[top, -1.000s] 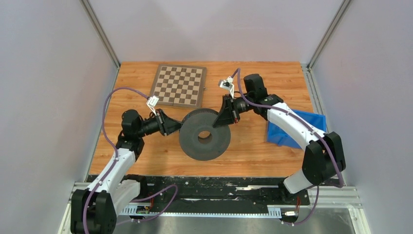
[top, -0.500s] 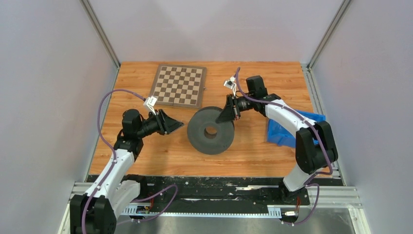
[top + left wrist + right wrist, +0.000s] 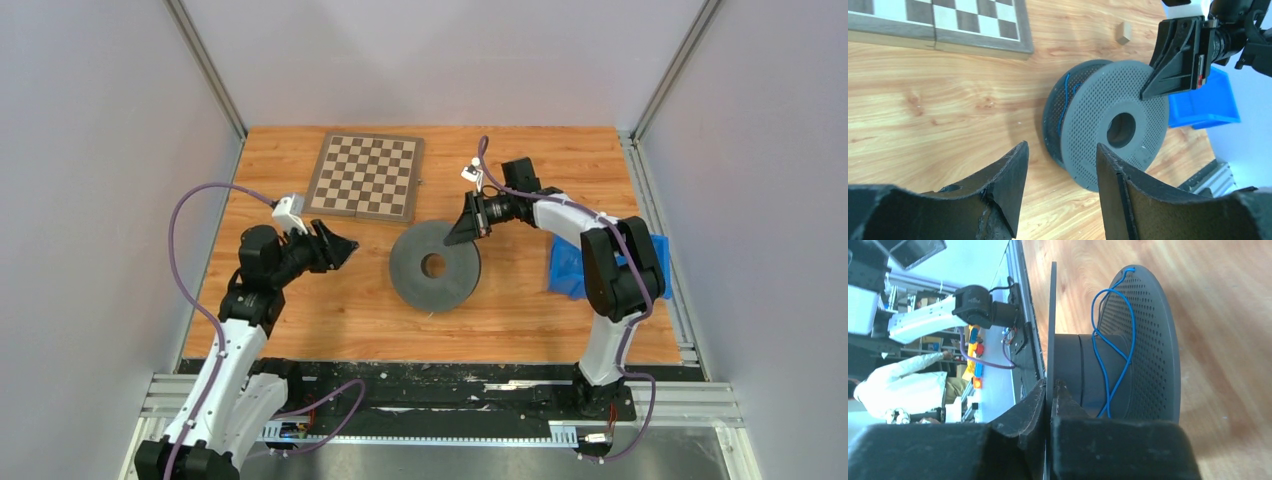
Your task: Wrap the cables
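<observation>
A dark grey spool (image 3: 434, 266) stands tilted on the table, perforated flange up. A very thin blue cable (image 3: 1113, 355) hangs in loose loops over its core; it also shows in the left wrist view (image 3: 1066, 92). My right gripper (image 3: 462, 235) is shut on the rim of the spool's near flange (image 3: 1051, 315), the fingers pinching it edge-on (image 3: 1052, 387). My left gripper (image 3: 345, 245) is open and empty, apart from the spool on its right (image 3: 1060, 155).
A chessboard (image 3: 365, 175) lies at the back left. A blue bin (image 3: 570, 265) sits right of the spool, under my right arm. A small wooden block (image 3: 1123, 31) lies beyond the spool. Grey walls enclose the table on three sides.
The right gripper has drawn the spool to the right and back. The left gripper has let go of the spool's left rim and pulled away to the left.
</observation>
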